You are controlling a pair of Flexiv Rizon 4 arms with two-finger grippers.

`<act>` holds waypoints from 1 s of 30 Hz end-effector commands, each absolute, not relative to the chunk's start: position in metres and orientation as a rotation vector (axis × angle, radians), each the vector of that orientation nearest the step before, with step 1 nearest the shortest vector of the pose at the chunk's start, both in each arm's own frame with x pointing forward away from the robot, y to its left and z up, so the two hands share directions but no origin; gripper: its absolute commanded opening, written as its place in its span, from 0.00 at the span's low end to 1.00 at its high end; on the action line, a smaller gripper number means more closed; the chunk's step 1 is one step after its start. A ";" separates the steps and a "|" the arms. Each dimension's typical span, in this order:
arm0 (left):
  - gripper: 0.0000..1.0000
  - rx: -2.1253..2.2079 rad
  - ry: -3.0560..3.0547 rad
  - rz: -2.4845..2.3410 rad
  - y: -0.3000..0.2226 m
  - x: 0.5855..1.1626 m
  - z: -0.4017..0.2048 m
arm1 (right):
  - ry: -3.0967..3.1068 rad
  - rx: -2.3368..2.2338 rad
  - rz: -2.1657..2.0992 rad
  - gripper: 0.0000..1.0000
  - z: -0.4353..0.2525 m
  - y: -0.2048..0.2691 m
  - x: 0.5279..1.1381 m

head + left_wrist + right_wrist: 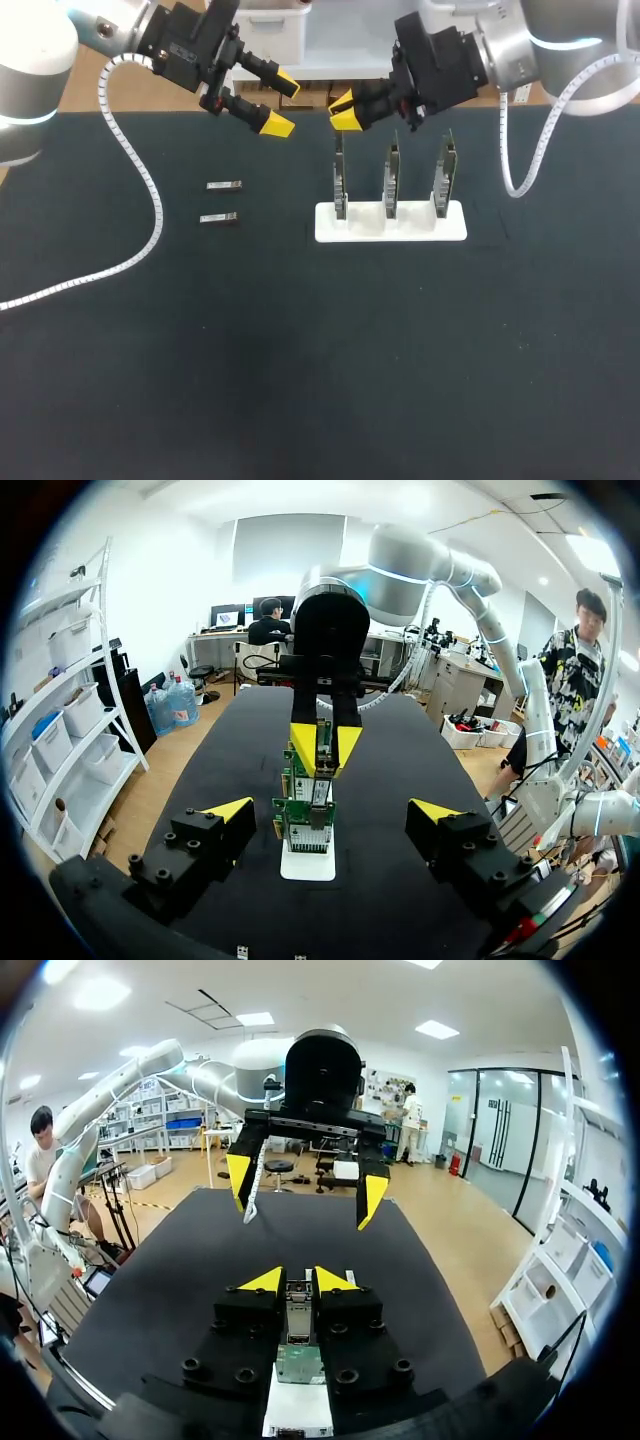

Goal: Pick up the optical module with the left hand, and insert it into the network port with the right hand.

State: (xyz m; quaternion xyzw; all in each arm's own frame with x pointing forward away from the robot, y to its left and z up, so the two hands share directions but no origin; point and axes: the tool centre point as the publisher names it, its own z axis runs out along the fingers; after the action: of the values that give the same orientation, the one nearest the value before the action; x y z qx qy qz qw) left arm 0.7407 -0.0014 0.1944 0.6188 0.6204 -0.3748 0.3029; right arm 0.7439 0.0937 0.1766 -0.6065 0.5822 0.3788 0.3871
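**Right claw grips a module above the end board**

The black table (300, 400) fills the head view. On it, a white rectangular plastic stand (455, 228) holds three upright green circuit boards (392, 180). At eleven o'clock from the stand hangs the left gripper (279, 104), its fingers wide apart and holding nothing. The right gripper (346, 111) is clamped on a small silver optical module (298, 1322), at twelve o'clock over the end board (340, 185). Whether they touch cannot be told. Two spare silver modules (224, 185) lie at nine o'clock from the stand, well apart from it.
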 end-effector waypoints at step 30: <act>1.00 1.643 1.651 -0.992 -0.002 0.741 0.195 | 1.482 -1.586 0.943 0.00 0.172 0.096 0.742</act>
State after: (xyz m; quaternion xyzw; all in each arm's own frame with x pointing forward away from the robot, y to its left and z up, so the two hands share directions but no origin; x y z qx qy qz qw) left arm 0.7407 -0.0014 0.1944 0.6188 0.6204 -0.3748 0.3029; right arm 0.7413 0.0947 0.1715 -0.6200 0.5799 0.3691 0.3783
